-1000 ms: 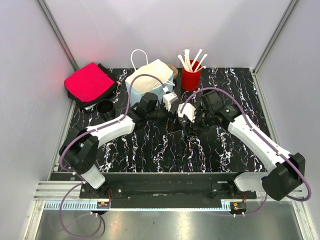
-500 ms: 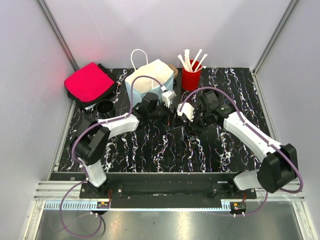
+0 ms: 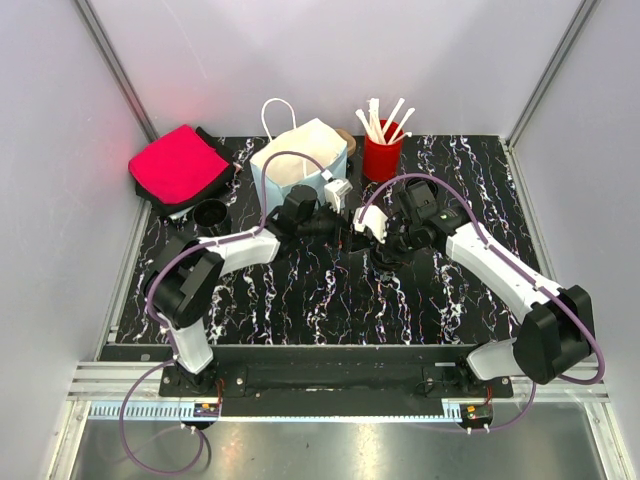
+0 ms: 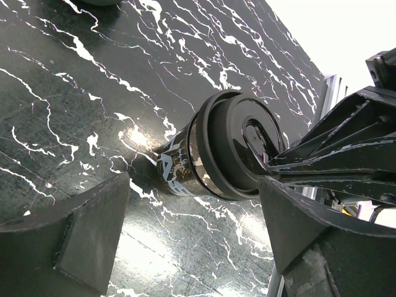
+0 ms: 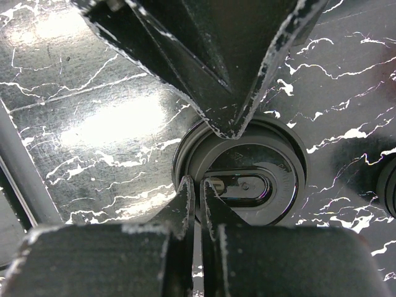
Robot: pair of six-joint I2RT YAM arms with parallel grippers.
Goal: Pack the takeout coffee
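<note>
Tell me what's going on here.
The takeout coffee stands upright on the table, not yet packed. The left gripper is open with its fingertips short of the cup, while the right gripper, shut, has its tips at the lid. The white bag sits behind them.

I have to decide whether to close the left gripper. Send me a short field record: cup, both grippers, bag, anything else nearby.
coffee cup: black, lidded, upright on the marble table
left gripper: open, fingertips short of the cup, not yet closed on it
right gripper: shut, tips on the lid
paper bag: white, at the rear of the table, behind both grippers
also present: red cup of stirrers; lidless black cup
</note>
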